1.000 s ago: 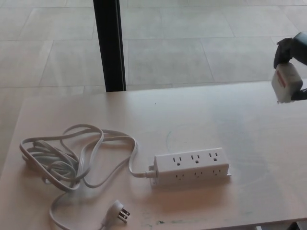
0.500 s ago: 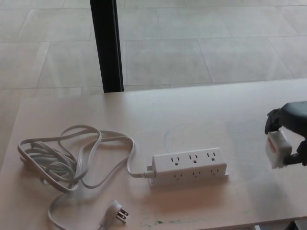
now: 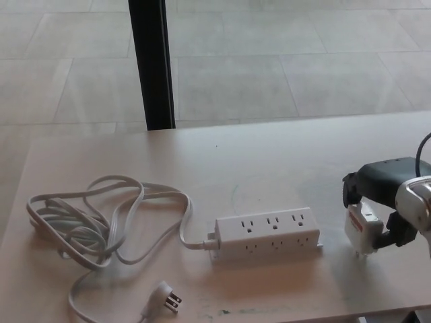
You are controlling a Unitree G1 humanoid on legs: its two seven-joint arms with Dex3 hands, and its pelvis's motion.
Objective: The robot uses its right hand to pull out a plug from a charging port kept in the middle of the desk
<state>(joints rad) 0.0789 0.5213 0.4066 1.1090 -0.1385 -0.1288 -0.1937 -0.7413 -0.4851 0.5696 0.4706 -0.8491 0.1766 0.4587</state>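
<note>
Plug already free, right hand lowering it to the desk

The right hand pinches a white plug adapter between its black fingers and has dropped from high at the picture's edge a second ago to just beside the power strip, its prongs now at or just above the desk. All six sockets stand empty, so the pull looks done; setting down and letting go likely remains. The strip's cord lies coiled, unmoved. The left hand is out of sight.
</note>
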